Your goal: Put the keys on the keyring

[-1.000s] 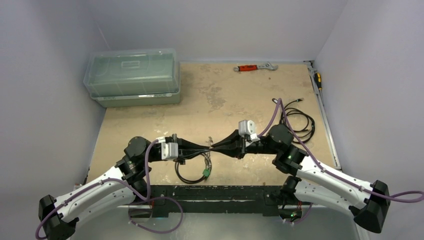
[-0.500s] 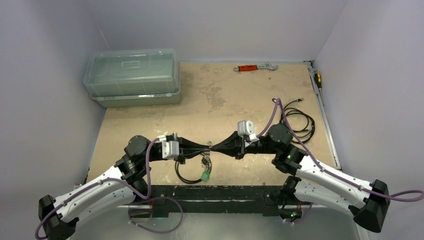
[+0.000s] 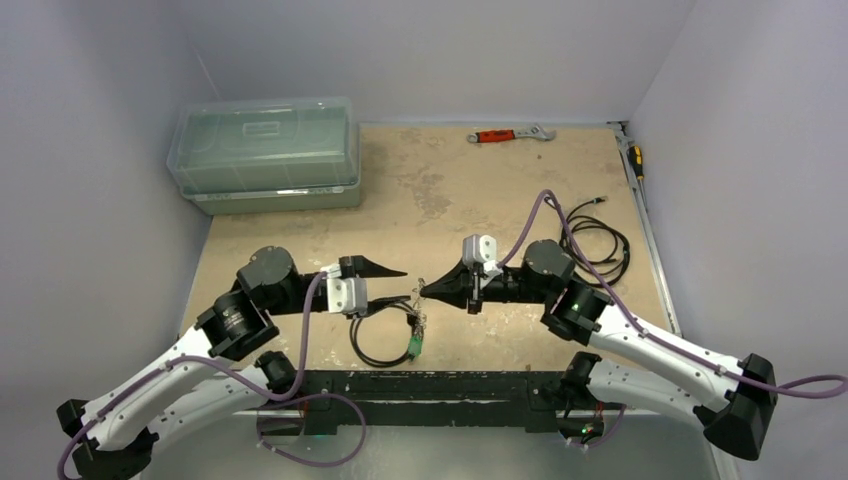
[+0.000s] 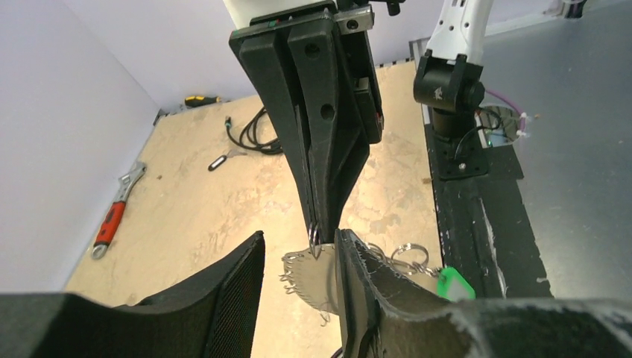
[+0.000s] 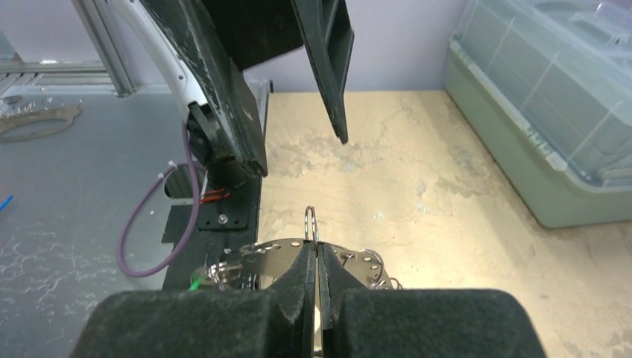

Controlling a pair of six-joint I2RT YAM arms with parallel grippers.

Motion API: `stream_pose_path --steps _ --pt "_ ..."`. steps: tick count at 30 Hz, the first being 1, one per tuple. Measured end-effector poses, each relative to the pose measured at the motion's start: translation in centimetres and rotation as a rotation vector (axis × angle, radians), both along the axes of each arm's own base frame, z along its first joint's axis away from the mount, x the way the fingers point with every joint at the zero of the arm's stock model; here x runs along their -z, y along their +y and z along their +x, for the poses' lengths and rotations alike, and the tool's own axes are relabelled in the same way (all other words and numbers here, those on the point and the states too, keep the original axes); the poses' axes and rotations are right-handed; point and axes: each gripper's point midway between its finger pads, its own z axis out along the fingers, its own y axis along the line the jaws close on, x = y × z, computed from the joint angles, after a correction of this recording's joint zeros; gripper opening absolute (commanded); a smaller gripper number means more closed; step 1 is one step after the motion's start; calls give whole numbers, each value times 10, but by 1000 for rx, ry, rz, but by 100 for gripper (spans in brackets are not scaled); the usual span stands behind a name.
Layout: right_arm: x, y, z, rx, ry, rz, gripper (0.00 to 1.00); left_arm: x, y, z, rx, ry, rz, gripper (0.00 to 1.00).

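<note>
My right gripper point(image 3: 425, 289) is shut on a thin silvery ring, the keyring point(image 5: 311, 221), which stands edge-on out of its tips point(image 5: 317, 250) and also shows in the left wrist view point(image 4: 314, 240). Below it hang a flat silvery holed plate point(image 4: 313, 274), small rings and the keys point(image 3: 415, 321), with the bright green piece point(image 3: 412, 346) lowest; it also shows in the left wrist view point(image 4: 452, 284). My left gripper point(image 3: 400, 285) is open and empty. Its jaws stand wide apart point(image 4: 298, 287), both just short of the hanging plate.
A black cable coil point(image 3: 378, 347) lies on the table under the keys. A clear lidded box point(image 3: 265, 155) stands at the back left. A red-handled wrench point(image 3: 508, 133) lies at the back. A second cable bundle point(image 3: 600, 243) and a screwdriver point(image 3: 635, 160) are at the right.
My left gripper, earlier tip to tip with the right one at the ring, has opened and let go. The left arm has drawn back. The right gripper has shifted slightly with the ring.
</note>
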Motion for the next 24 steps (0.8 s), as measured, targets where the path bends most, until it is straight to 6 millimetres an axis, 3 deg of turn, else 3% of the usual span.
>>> stream_pose_path --steps 8,14,24 --pt "19 7 7 20 34 -88 0 10 4 15 -53 16 178 39" --pt "24 8 8 27 37 -112 0 38 3 20 -55 70 296 39" --pt "37 10 8 30 45 -157 0 58 -2 23 -33 95 365 31"
